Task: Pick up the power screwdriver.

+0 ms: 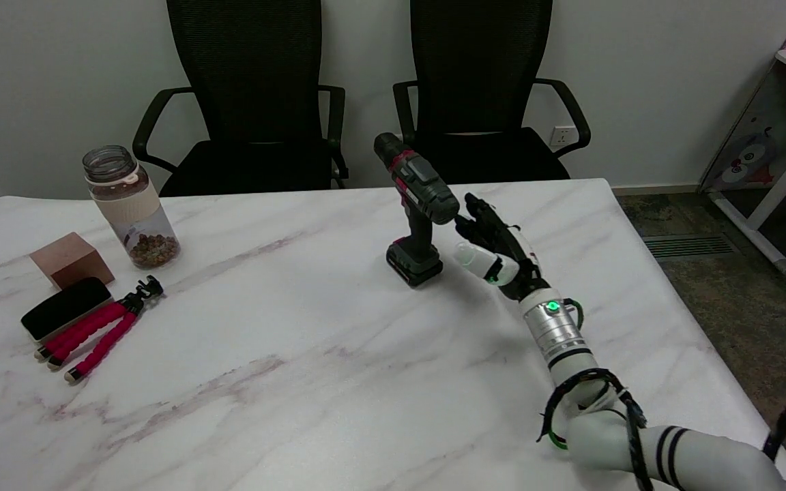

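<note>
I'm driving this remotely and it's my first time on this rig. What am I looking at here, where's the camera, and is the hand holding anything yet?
One picture, from a head camera above the table's near side, looking down and across. The white arm from the lower right ends in the right hand, fingers apart, holding nothing, just right of the power screwdriver, which stands upright on its battery base on the marble table. Whether they touch is unclear. At the left lie a jar, a brown block, a black phone and a small red-legged tripod. Two chairs stand behind.
</note>
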